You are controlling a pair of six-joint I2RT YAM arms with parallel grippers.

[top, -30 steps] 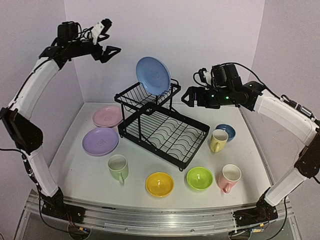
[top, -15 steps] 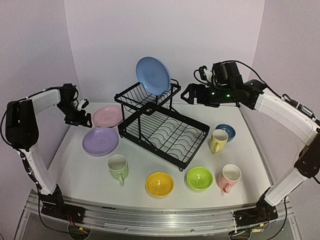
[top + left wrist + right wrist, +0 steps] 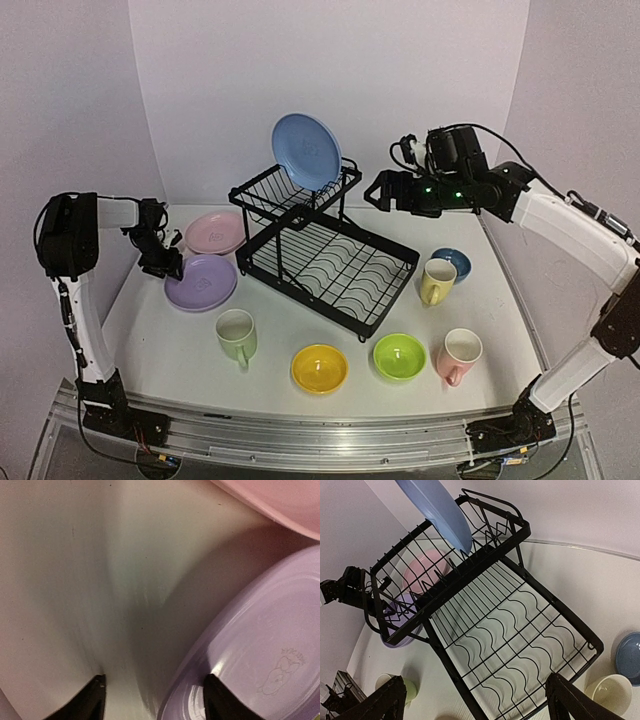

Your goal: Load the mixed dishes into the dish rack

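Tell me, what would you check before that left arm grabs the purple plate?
1. Aim of the left gripper: ok, astride the rim of the lavender plate, one finger over it, one over the table.
2. Jaws apart: ok.
3. Contact of the fingers with the plate: cannot tell.
4. Room around the pink plate: ok, it lies clear of the grip.
5. Space in the dish rack: ok, lower slots free; only the blue plate stands on the upper shelf.
6. Position of the right gripper: ok, open, high beside the rack.
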